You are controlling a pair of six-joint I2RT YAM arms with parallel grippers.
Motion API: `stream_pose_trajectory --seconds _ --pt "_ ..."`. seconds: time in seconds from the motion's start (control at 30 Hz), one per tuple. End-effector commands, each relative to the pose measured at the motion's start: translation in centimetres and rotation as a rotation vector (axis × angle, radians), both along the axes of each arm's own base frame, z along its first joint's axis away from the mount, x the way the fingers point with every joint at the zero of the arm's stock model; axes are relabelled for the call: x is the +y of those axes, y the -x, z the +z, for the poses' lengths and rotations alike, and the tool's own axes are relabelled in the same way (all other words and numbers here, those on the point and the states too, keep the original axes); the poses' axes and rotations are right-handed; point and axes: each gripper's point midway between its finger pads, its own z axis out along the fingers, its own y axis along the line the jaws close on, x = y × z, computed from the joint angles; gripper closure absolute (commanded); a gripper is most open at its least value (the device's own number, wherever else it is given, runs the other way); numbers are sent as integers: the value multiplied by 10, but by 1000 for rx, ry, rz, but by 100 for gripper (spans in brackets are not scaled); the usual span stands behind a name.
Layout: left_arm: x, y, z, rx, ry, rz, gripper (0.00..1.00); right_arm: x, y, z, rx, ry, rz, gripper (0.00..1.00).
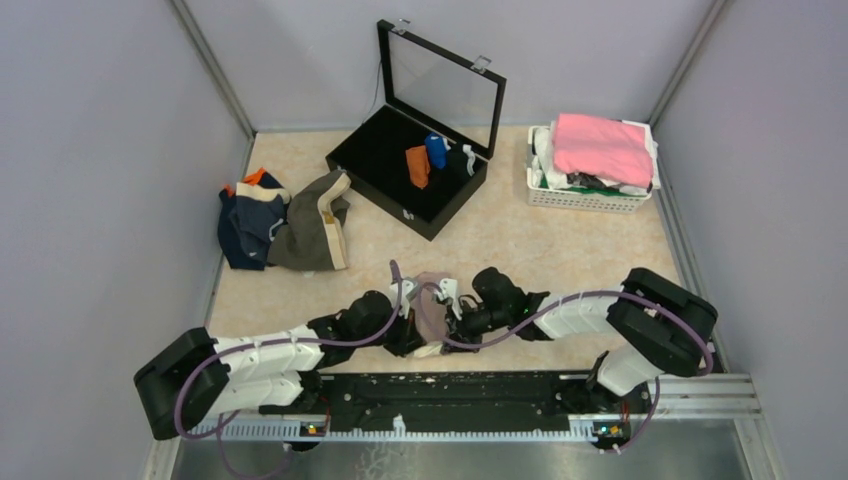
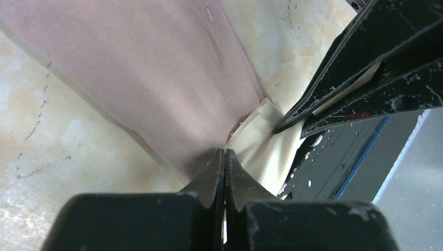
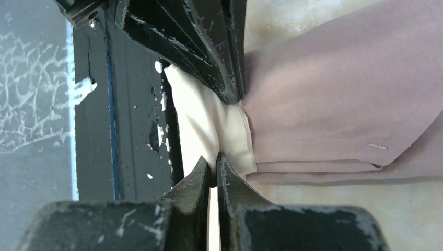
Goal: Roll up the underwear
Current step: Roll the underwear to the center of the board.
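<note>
The pale pink-beige underwear (image 1: 432,300) lies on the table's near edge between my two grippers. My left gripper (image 1: 413,338) is shut on its near edge; in the left wrist view the jaws (image 2: 224,152) pinch the cream waistband beside the pink cloth (image 2: 156,68). My right gripper (image 1: 452,328) is shut on the cream waistband (image 3: 209,120); its tips (image 3: 216,157) meet beside the folded pink layers (image 3: 339,104). The two grippers sit almost tip to tip. A navy brief (image 1: 245,225), an olive-brown brief (image 1: 315,220) and an orange one (image 1: 256,177) lie piled at the far left.
A black case (image 1: 372,160) with its glass lid up holds rolled orange (image 1: 418,166) and blue (image 1: 436,150) pieces. A white basket (image 1: 585,198) at the back right carries a bright pink cloth (image 1: 600,145). The black mounting rail (image 1: 450,395) runs just on the near side of the grippers.
</note>
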Motion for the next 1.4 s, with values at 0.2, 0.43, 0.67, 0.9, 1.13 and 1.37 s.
stream_pose_trajectory --seconds 0.2,0.43,0.67,0.9,1.13,1.37 --pt "10 -40 24 -79 -31 234 100 7 -12 -2 263 52 -98 100" --pt "34 -62 60 -181 -35 395 100 -3 -32 -23 388 138 -234 100" --pt "14 -46 86 -275 103 198 100 -8 -41 -23 488 145 -336 100" --pt "-16 -21 84 -262 166 -46 100 -8 -48 -28 585 207 -410 100" --pt "-21 -21 62 -228 115 -78 100 -11 -56 -31 636 245 -467 100" --pt "-18 -25 47 -205 87 -37 100 -11 -56 -30 638 240 -466 100"
